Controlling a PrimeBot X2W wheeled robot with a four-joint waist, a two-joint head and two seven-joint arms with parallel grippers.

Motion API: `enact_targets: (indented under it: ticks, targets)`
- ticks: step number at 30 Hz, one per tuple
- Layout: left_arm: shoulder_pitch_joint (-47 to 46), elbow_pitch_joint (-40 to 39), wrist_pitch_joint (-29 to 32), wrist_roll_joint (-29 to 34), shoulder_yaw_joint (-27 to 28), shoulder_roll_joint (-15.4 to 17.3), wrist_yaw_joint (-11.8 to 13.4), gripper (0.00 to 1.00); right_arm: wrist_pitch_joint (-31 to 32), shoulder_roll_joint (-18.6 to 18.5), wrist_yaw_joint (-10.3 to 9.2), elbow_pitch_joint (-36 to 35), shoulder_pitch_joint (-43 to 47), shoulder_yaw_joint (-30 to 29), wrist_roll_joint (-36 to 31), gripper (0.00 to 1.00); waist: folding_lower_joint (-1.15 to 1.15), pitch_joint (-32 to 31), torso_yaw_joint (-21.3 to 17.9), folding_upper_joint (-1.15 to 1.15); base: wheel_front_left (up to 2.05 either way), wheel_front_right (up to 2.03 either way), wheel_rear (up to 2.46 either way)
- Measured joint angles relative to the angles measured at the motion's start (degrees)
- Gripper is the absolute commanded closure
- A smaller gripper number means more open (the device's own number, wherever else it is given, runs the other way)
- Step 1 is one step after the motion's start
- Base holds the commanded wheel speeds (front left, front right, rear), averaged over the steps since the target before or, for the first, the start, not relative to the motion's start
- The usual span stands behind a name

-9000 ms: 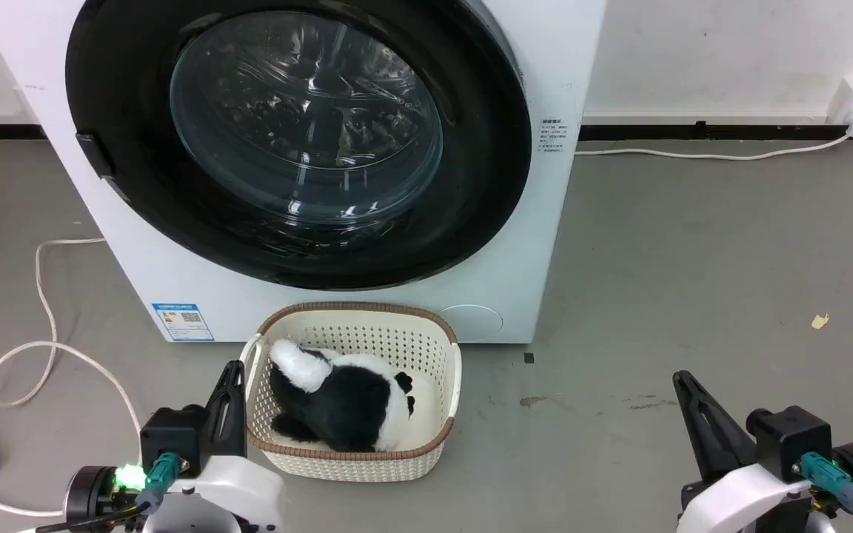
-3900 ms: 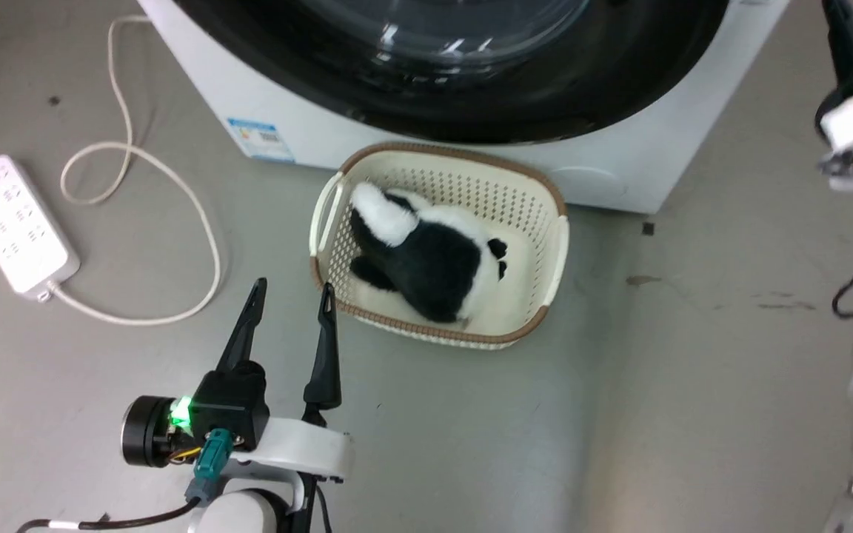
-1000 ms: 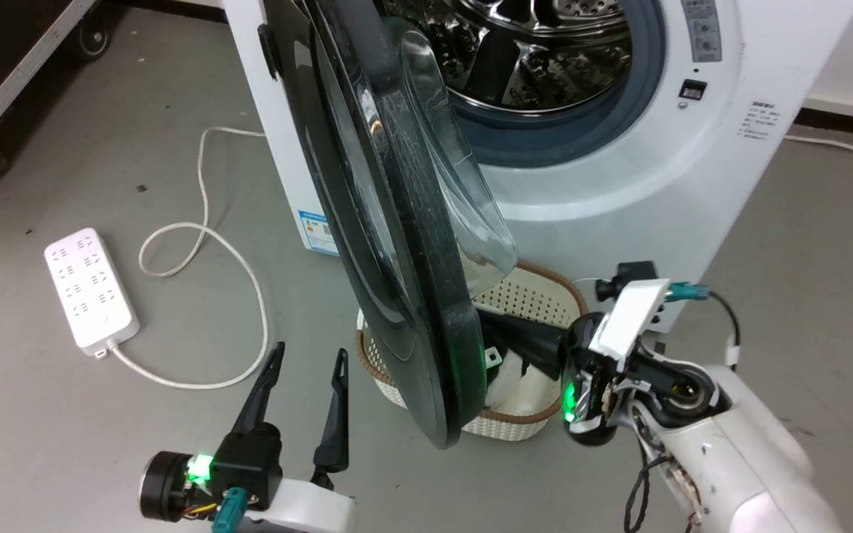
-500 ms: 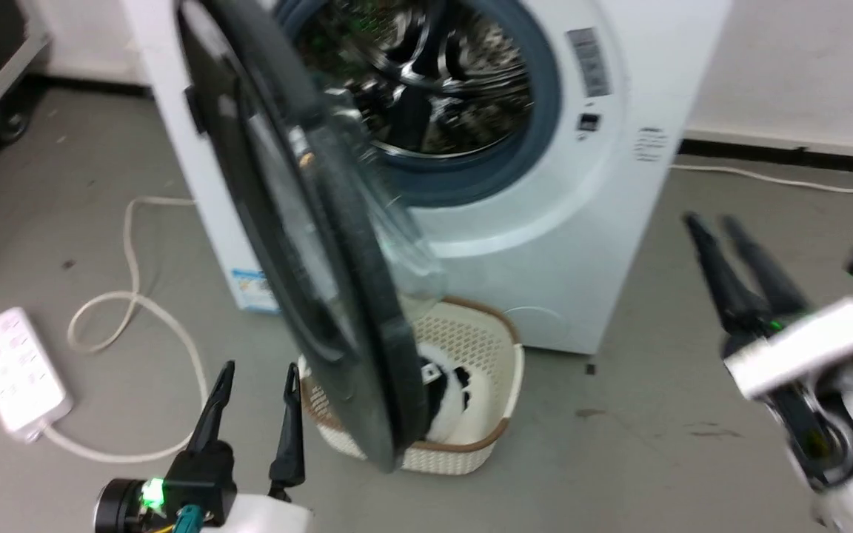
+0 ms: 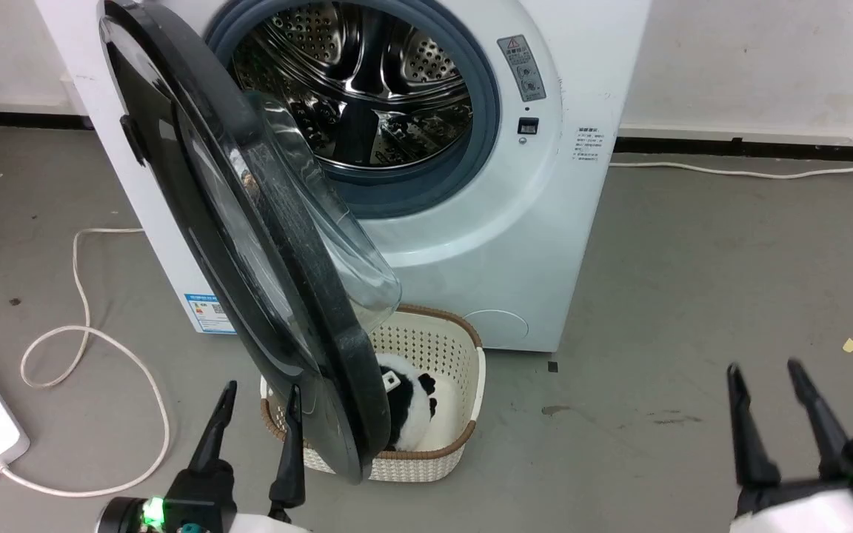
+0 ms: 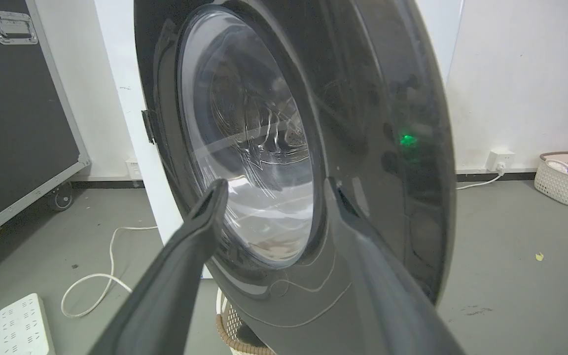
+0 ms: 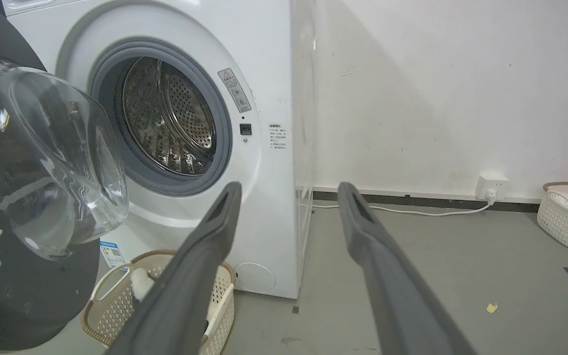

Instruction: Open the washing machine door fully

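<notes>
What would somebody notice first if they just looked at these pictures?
The big round washing machine door, black-rimmed with a bulging clear window, stands open, sticking out from the white machine at the middle left of the head view. Behind it, the shiny steel drum shows in the opening. On the floor below the door sits a cream basket with a black-and-white plush toy inside.

Left claw (image 5: 262,387) and right claw (image 5: 762,366) each have two long, tapering dark fingers (image 5: 748,437) above white wrist shells (image 5: 804,518).
</notes>
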Motion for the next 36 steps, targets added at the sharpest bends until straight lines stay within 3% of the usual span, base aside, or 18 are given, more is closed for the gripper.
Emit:
enact_targets:
  ticks: [4,7,19,20,27,36]
  targets:
    - [0.3,1.1,0.0,0.1,-0.5,-0.2,-0.5,0.00,0.2,3.7,0.00,-2.4,4.3,-1.7,-5.9,0.00,0.00,0.3,-0.4,0.00,0.00,0.00,0.00]
    - [0.3,1.6,0.0,0.1,-0.3,-0.2,-0.9,0.00,0.2,4.5,0.00,-2.6,5.2,-1.8,-7.3,0.00,0.01,0.5,-0.4,0.00,0.00,0.00,0.00]
    - [0.2,2.3,0.0,0.1,0.0,-0.2,-1.1,0.01,0.2,4.9,0.01,-2.5,5.4,-1.8,-6.4,0.00,0.01,0.7,-0.1,0.00,0.00,0.00,0.00]
    - [0.2,2.3,0.0,0.1,-0.1,-0.2,-1.5,1.00,0.2,4.9,0.01,-2.5,5.4,-1.8,-6.2,0.00,0.01,0.7,-0.1,0.00,0.00,0.00,0.00]
    - [0.1,-0.9,0.0,0.4,1.0,-0.4,-1.4,1.00,0.2,5.0,0.01,-2.5,5.4,-1.7,-5.6,0.00,0.01,0.5,-0.1,0.00,0.00,0.00,0.00]
    - [-6.0,-16.4,0.0,-4.1,8.5,-1.3,1.1,1.00,0.5,5.0,0.01,-2.6,5.4,-1.4,-5.2,0.00,0.01,0.2,-0.1,0.00,0.00,0.00,0.00]
